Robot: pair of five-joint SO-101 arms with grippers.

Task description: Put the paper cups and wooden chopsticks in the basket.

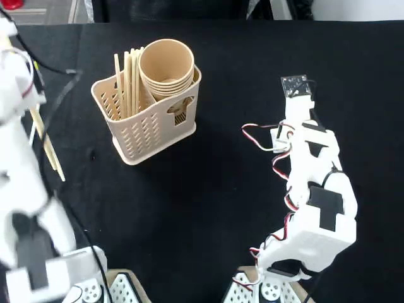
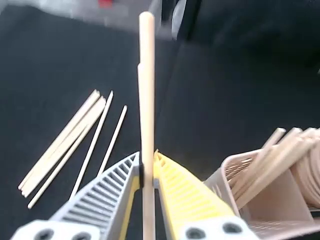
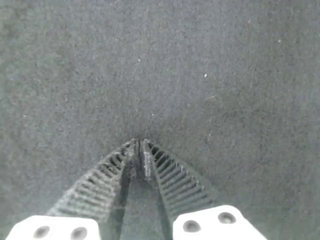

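Left hand point(image 2: 148, 172) clamped on a held chopstick point(image 2: 146, 75) (possibly two, overlapped), left of the basket point(image 1: 142, 129) and apart from it. Judgement: carry it over the basket's left compartment, stand it upright, and release low so it clears the rim. Right hand point(image 3: 139, 147) closed, empty, over bare worktop point(image 1: 221, 177).

Counts:
- paper cups point(image 1: 165, 63), nested in the basket: about five rims
- basket chopsticks point(image 1: 126, 79): roughly six
- loose chopsticks point(image 2: 65, 145), on the worktop left of the basket: at least five

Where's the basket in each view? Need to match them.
High: basket left of centre, toward the far edge.
Left wrist: basket beside the left gripper, opposite the loose chopsticks.
Right wrist: black table under the right gripper.
Shared: the upright chopsticks in it.
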